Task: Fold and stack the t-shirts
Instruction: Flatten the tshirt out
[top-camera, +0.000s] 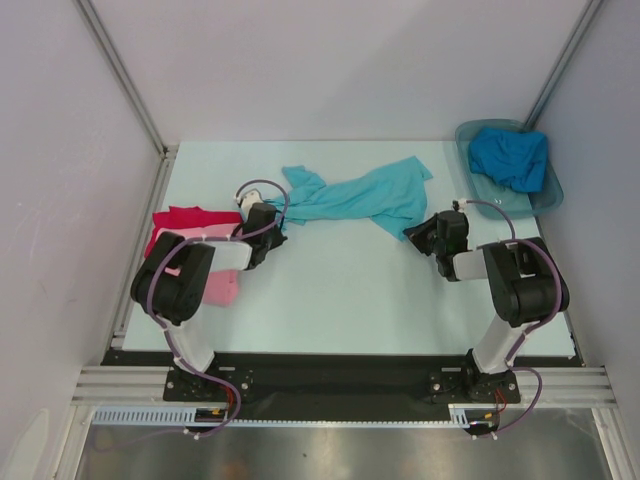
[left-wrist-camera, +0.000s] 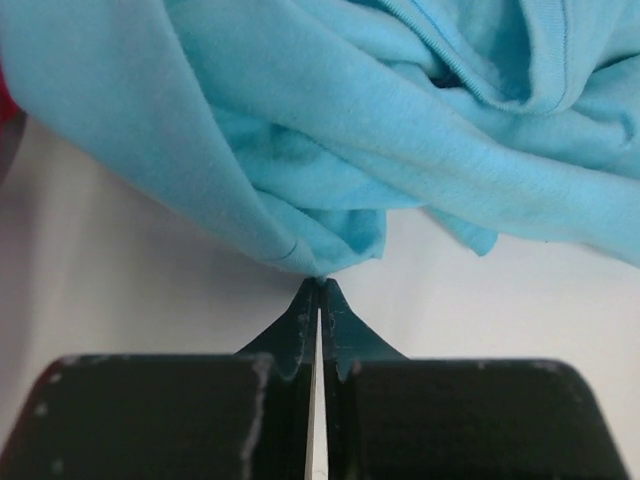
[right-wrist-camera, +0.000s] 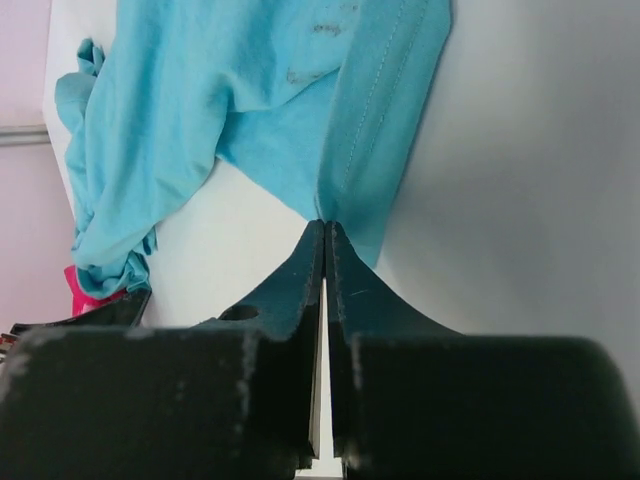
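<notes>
While both sets of jaws sit pressed together, each pinches the turquoise t-shirt (top-camera: 360, 195): left jaws on its bunched left end, right jaws on the stitched hem at its near right corner. Shirt lies twisted on the far middle of the desk (top-camera: 350, 300), long axis left to right. Open surface nearer, between the arms. Left edge: red t-shirt (top-camera: 185, 218) and pink t-shirt (top-camera: 222, 288), partly under the left arm. Far right corner: deeper blue t-shirt (top-camera: 510, 158) in the grey tub (top-camera: 550, 195).
</notes>
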